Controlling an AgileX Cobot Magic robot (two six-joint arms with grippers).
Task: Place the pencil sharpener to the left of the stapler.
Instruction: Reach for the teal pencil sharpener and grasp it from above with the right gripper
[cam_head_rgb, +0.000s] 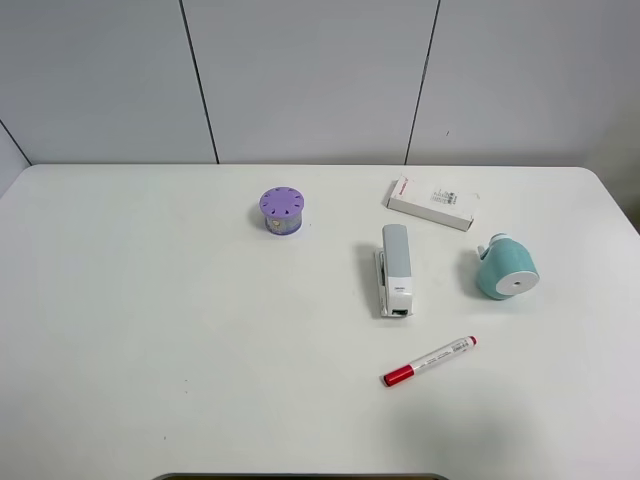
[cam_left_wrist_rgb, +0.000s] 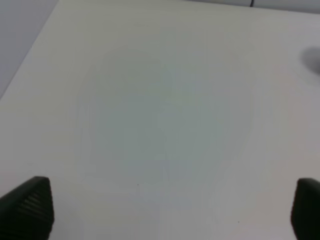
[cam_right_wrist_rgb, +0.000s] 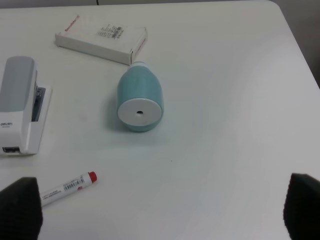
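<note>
The teal pencil sharpener (cam_head_rgb: 506, 268) lies on its side on the white table, to the right of the grey and white stapler (cam_head_rgb: 396, 270). The right wrist view shows its white round face (cam_right_wrist_rgb: 140, 111) turned towards the camera and the stapler (cam_right_wrist_rgb: 20, 102) beside it. My right gripper (cam_right_wrist_rgb: 161, 206) is open, well short of the sharpener, with nothing between its fingers. Over bare table, my left gripper (cam_left_wrist_rgb: 167, 207) is also open and empty. Neither arm shows in the exterior high view.
A flat white box (cam_head_rgb: 430, 203) lies behind the stapler and sharpener. A red-capped white marker (cam_head_rgb: 430, 361) lies in front of the stapler. A purple cylinder with holes (cam_head_rgb: 282, 210) stands left of the stapler, farther back. The table edge (cam_head_rgb: 600, 185) runs close on the right.
</note>
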